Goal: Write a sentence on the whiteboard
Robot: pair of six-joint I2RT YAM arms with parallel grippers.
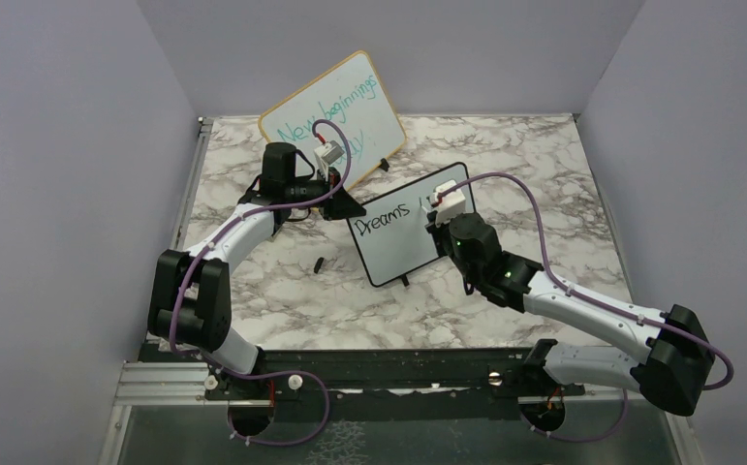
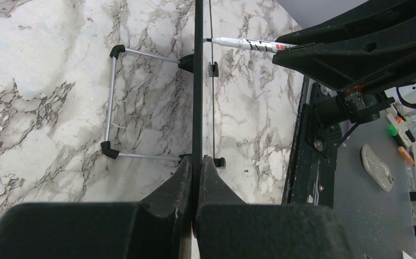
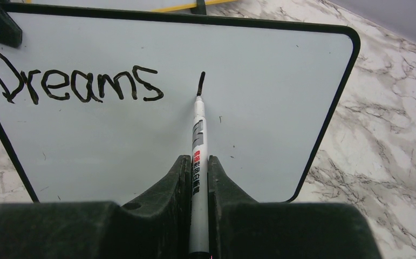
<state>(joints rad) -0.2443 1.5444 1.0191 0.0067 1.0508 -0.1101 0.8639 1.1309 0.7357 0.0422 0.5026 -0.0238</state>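
The whiteboard (image 1: 403, 254) stands tilted mid-table, black-framed. In the left wrist view it runs edge-on (image 2: 197, 81), and my left gripper (image 2: 197, 159) is shut on its left edge, also seen from the top (image 1: 346, 205). My right gripper (image 3: 197, 159) is shut on a white marker (image 3: 198, 129), whose black tip touches the board face (image 3: 270, 135). Of the sentence, the word "Dreams" (image 3: 70, 83) is written in black, with one short upright stroke (image 3: 200, 82) to its right at the marker tip. From above, the right gripper (image 1: 440, 219) sits in front of the board's right half.
A larger wood-framed board (image 1: 335, 116) with teal handwriting leans at the back. A small black piece (image 1: 320, 263) lies on the marble left of the whiteboard. A wire stand (image 2: 111, 102) juts behind the whiteboard. Grey walls close three sides.
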